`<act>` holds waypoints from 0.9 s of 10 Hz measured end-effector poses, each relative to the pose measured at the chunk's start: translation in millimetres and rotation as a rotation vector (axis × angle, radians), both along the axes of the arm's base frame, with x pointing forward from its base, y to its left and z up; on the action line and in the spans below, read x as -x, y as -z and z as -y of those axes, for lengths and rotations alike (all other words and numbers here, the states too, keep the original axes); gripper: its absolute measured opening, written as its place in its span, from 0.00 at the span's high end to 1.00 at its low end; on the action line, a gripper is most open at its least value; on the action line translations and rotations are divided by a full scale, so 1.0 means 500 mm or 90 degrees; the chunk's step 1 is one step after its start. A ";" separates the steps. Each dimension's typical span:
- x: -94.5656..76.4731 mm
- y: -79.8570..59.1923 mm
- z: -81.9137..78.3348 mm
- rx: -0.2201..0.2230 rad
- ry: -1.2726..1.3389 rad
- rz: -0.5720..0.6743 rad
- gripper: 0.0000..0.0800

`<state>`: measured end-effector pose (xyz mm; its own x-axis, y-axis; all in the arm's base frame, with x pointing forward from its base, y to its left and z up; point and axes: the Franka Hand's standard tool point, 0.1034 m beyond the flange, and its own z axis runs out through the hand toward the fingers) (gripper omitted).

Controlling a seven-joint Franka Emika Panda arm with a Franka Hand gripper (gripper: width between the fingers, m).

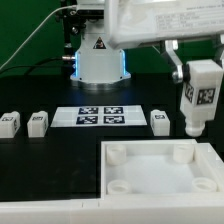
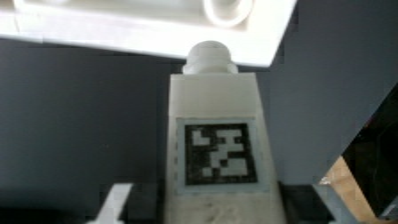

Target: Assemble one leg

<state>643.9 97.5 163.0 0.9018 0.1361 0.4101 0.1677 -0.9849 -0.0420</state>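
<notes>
My gripper (image 1: 200, 72) is shut on a leg (image 1: 199, 98), a white block with a black-and-white tag. It holds the leg upright in the air, peg end down, just above the far right corner of the white panel (image 1: 150, 182). A round corner socket (image 1: 182, 153) lies a little below the leg's tip. In the wrist view the leg (image 2: 217, 120) fills the middle between my fingers (image 2: 121, 202). Its rounded peg (image 2: 210, 55) points at the panel (image 2: 125, 30), beside a socket (image 2: 233, 9). Three more legs (image 1: 10, 123) (image 1: 38, 122) (image 1: 160, 121) lie on the black table.
The marker board (image 1: 100, 116) lies flat between the loose legs, in front of the robot base (image 1: 97, 58). The panel takes up the near part of the table towards the exterior view's right.
</notes>
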 end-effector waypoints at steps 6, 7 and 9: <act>0.040 0.096 -0.017 -0.001 -0.009 -0.011 0.63; 0.040 0.099 -0.018 -0.001 -0.010 -0.010 0.63; 0.041 0.109 -0.026 -0.003 -0.013 -0.007 0.63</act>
